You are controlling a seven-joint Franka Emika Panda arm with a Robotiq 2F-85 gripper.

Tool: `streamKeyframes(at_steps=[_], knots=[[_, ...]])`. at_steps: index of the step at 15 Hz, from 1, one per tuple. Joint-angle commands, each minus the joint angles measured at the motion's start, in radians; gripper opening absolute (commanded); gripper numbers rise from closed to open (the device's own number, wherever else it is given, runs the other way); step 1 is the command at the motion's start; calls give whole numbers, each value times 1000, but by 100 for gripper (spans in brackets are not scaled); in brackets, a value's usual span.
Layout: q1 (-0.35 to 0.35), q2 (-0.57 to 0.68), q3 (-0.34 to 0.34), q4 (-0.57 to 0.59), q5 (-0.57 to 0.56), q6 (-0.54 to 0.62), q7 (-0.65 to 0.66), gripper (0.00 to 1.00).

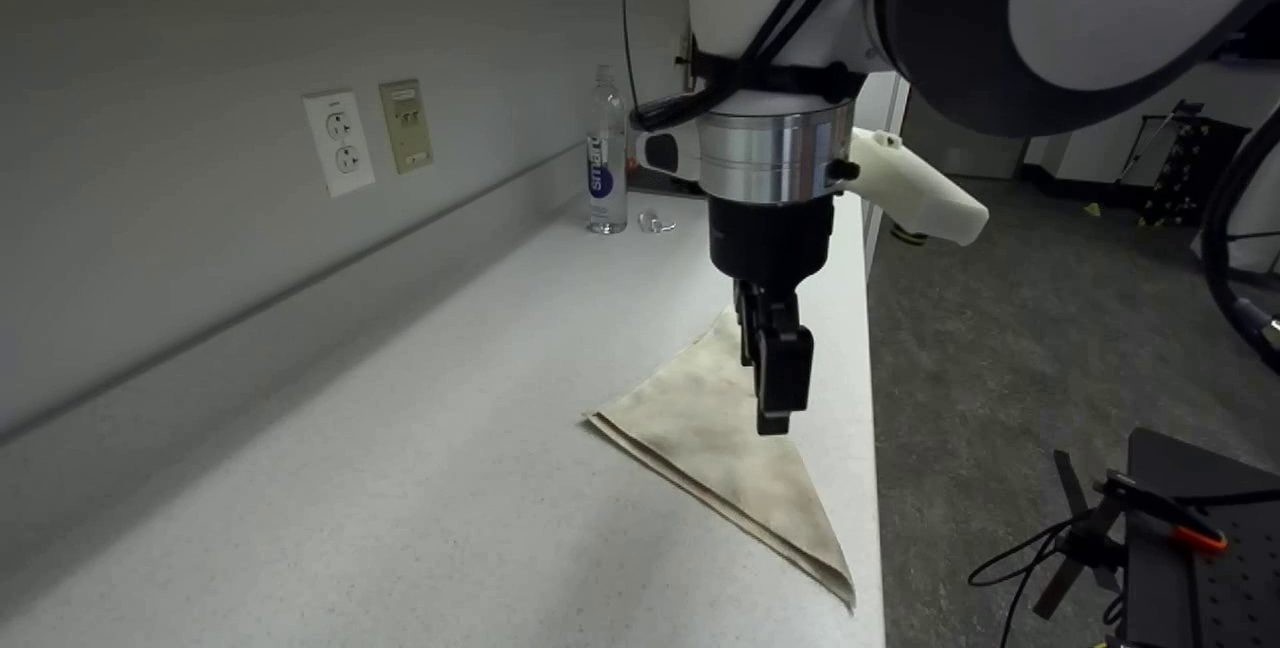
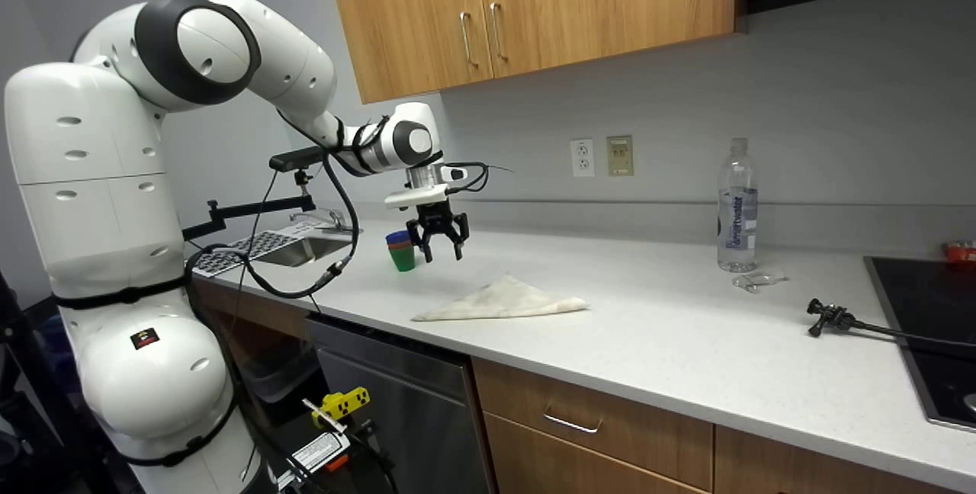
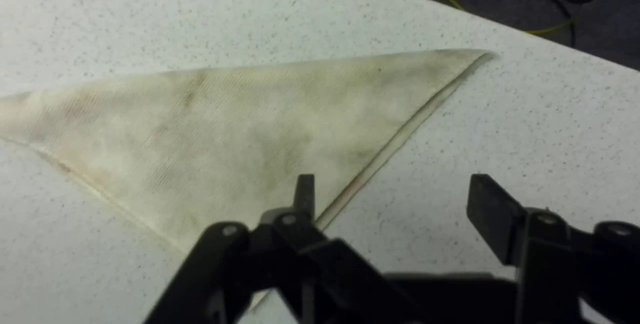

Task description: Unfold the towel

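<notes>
Towel (image 3: 245,129) in a blotchy cream triangle.

clear plastic bottle (image 1: 607,118) | label (image 1: 600,173) | vertical lettering | reads "smart"

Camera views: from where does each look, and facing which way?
An exterior view: above the counter, looking along it; part of the arm and end effector.
An exterior view: before the counter, facing the wall; most of the arm.
Wrist view: above the towel, looking down; only the end effector.
Both exterior views share the bottle.

Cream towel (image 3: 240,134) with brownish blotches, black tool (image 2: 443,251), speckled white counter (image 3: 550,134), grey wall (image 2: 518,151)
</notes>
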Motion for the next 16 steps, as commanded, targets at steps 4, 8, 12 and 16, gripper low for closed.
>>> streamKeyframes(at_steps=[4,8,12,16], knots=[[-12,36,-30,-19,-77,250,-27,100],[-42,97,-45,-6,-7,335,-73,100],[-66,164,-54,23,23,387,-83,100],[-70,216,-57,40,31,398,-70,99]])
